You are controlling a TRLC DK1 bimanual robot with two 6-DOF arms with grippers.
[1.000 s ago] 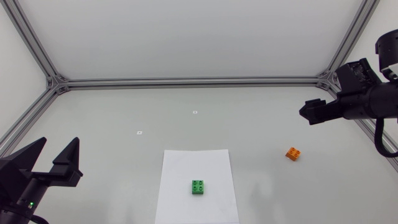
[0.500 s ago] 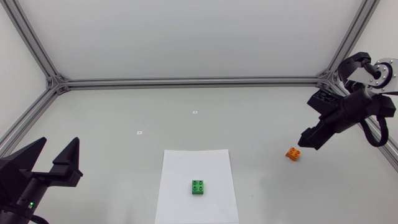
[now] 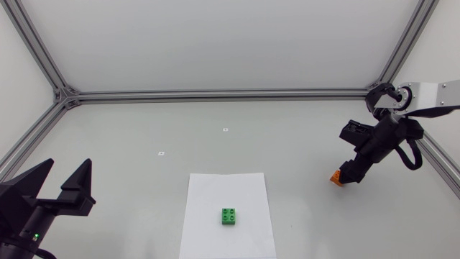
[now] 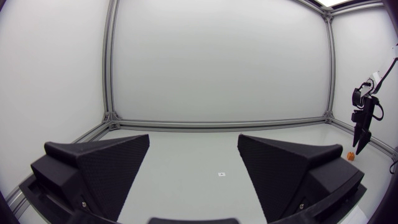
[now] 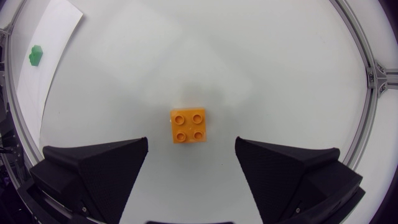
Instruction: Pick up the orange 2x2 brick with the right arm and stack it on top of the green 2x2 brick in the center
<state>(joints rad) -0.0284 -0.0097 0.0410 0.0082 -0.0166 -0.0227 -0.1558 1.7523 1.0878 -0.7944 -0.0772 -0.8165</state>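
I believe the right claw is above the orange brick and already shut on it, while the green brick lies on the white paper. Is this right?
Not quite. The right wrist view shows the right claw above the orange brick but open, not touching it. The green brick does lie on the white paper.

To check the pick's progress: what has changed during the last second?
The right gripper came down to the orange brick and now hovers open over it, not holding it. The left gripper, the green brick and the orange brick stayed where they were.
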